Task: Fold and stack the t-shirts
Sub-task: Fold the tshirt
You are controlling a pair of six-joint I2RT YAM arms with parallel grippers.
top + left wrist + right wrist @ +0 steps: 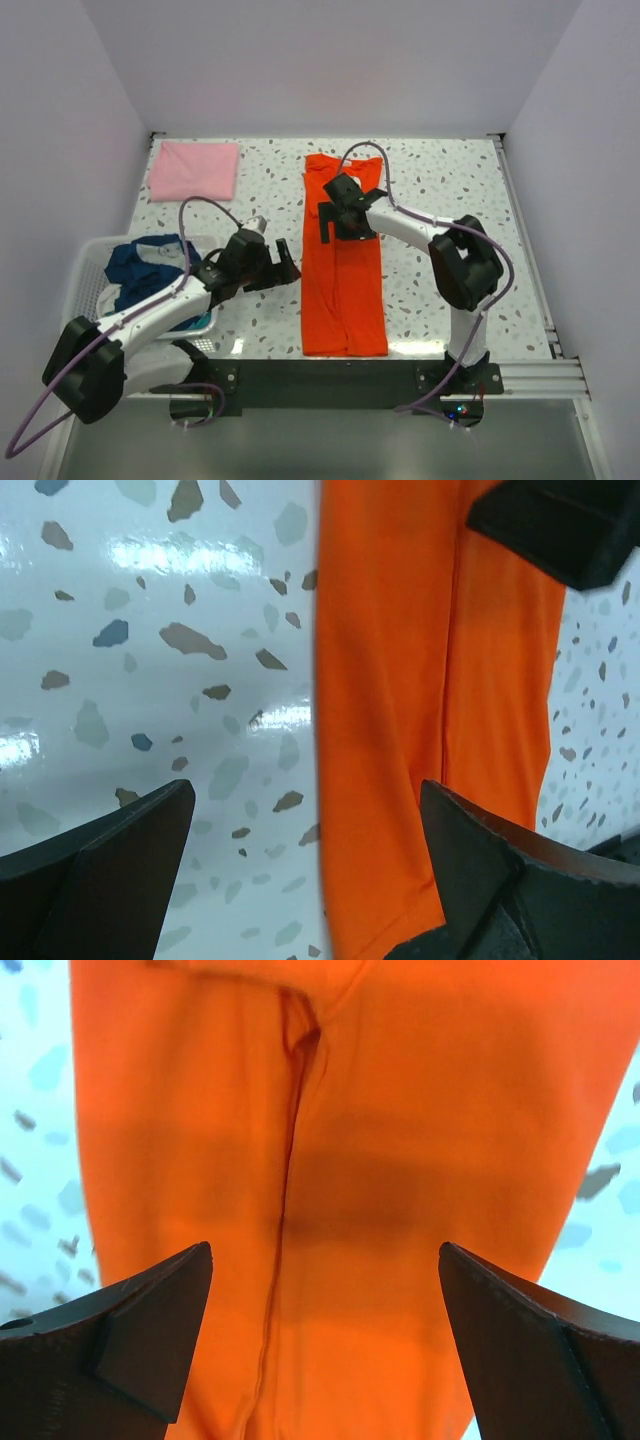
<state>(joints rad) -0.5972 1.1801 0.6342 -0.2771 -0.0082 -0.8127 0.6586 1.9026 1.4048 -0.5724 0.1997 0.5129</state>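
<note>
The orange-red t-shirt (343,262) lies on the table as a long narrow strip, its sides folded in. It fills the right wrist view (400,1160) and shows in the left wrist view (430,680). My right gripper (347,222) is open and empty just above the strip's upper half. My left gripper (284,264) is open and empty, astride the strip's left edge. A folded pale pink t-shirt (194,170) lies at the back left. Dark blue and teal t-shirts (150,270) are heaped in the basket.
The white slatted basket (82,272) stands at the left edge of the speckled table (450,190), beside my left arm. White walls close the back and sides. A metal rail runs along the right edge.
</note>
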